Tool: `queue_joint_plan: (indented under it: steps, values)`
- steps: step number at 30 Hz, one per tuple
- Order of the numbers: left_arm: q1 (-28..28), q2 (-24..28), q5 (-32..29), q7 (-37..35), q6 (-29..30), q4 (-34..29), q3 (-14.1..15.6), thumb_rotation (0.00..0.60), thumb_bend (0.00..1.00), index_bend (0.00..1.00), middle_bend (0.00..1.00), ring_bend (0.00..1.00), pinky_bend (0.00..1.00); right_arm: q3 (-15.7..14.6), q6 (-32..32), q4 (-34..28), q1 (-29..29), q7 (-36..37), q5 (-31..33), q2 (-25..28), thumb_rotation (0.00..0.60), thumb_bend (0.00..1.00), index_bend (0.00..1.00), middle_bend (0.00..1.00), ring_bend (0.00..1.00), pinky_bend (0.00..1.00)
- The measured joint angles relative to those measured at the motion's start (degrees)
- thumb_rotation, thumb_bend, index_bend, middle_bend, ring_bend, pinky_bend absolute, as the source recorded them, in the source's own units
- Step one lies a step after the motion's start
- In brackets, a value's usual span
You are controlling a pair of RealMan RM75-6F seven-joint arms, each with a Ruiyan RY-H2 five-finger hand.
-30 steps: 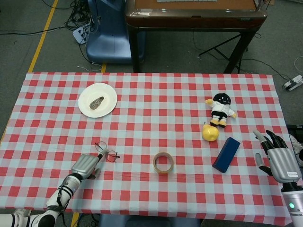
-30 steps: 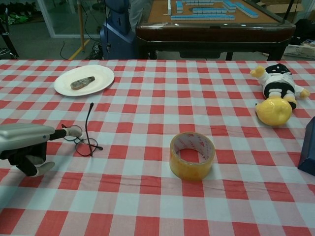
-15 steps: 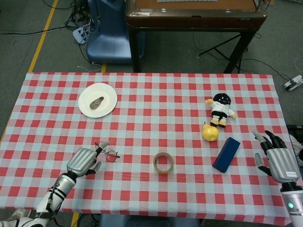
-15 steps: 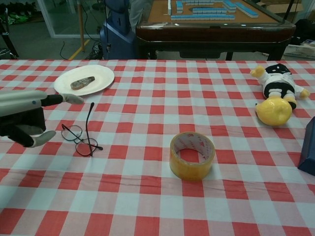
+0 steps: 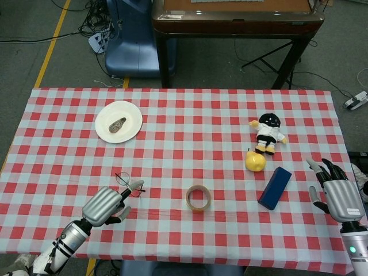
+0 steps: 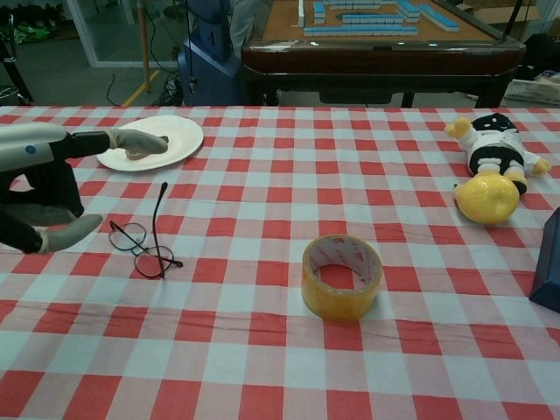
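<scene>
The table (image 5: 190,123) with its red-checked cloth fills the middle of the head view. At the lower left, the left hand (image 5: 104,205) hangs above the cloth, fingers spread with nothing in them, just beside the glasses (image 5: 129,185); one fingertip lies over the frame. In the chest view the glasses (image 6: 144,238) lie flat at centre left, one arm sticking up. At the lower right edge the right hand (image 5: 339,194) is spread and empty, near the blue box (image 5: 275,187). Centre bottom sits the tape (image 5: 198,198).
</scene>
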Motion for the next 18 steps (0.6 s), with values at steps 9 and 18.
queue_joint_plan:
  steps: [9,18]
  values:
    - [-0.62,-1.75,1.16,3.88,-3.48,-0.54,0.68,0.6,0.54,0.0,1.0,0.99,1.0,0.0,-0.26,0.37,-0.03,0.41,0.33,-0.06,0.6,0.49,0.08,0.25,0.08,0.15]
    - [-1.78,-4.34,-3.18,8.08,-7.57,0.69,0.21,0.6,0.54,0.0,1.0,0.99,1.0,0.03,-0.49,0.84,-0.01,0.89,0.58,-0.15,0.6,0.49,0.08,0.25,0.08,0.15]
